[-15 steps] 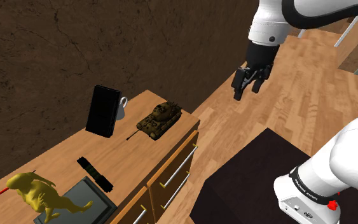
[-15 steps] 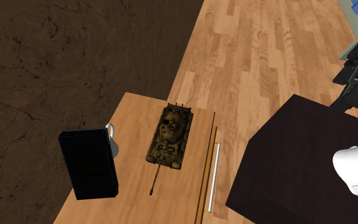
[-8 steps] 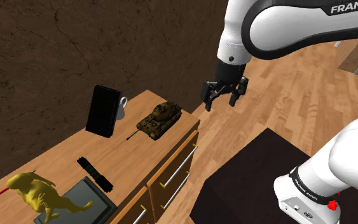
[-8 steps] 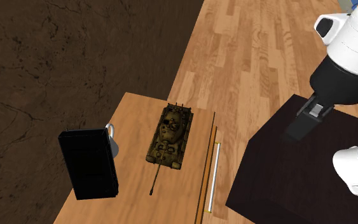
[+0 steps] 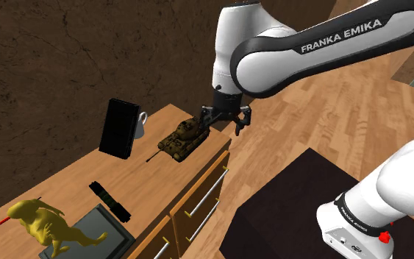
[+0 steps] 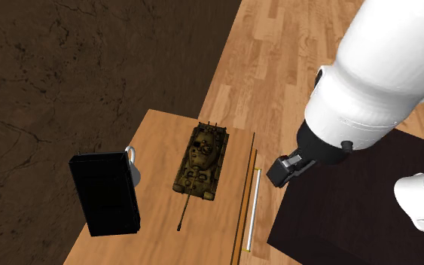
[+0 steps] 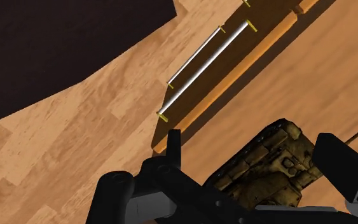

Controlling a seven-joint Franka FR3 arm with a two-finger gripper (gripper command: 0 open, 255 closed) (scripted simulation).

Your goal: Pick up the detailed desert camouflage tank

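I've swung the arm in from over the floor, and the gripper [image 5: 222, 125] now hangs just off the desk's [image 5: 65, 180] drawer-side edge, close to the rear of the tank [image 5: 185, 137]. Nothing else has shifted.

The tank sits flat on the desk near that edge, its barrel pointing down the desk's length, away from the gripper. A tall black box [image 5: 118, 127] stands just beyond it, with a small mug [image 5: 142, 121] tucked beside the box.

In the wrist view the gripper [image 7: 254, 149] is spread wide and carries nothing. One end of the tank [image 7: 269, 162] lies in the gap between the fingers, clear of both.

I judge this as the approach step, nearly finished. The grasp itself hasn't begun.

For the next move I'd want to carry the gripper a little further in, so it sits over the middle of the hull rather than its end. Then I'd line the fingers up across the hull's narrow width and come straight down, closing only once they bracket its sides. From the second exterior view the gripper [image 6: 289, 167] looks short of the tank [image 6: 202, 159], so that inward shift comes first.
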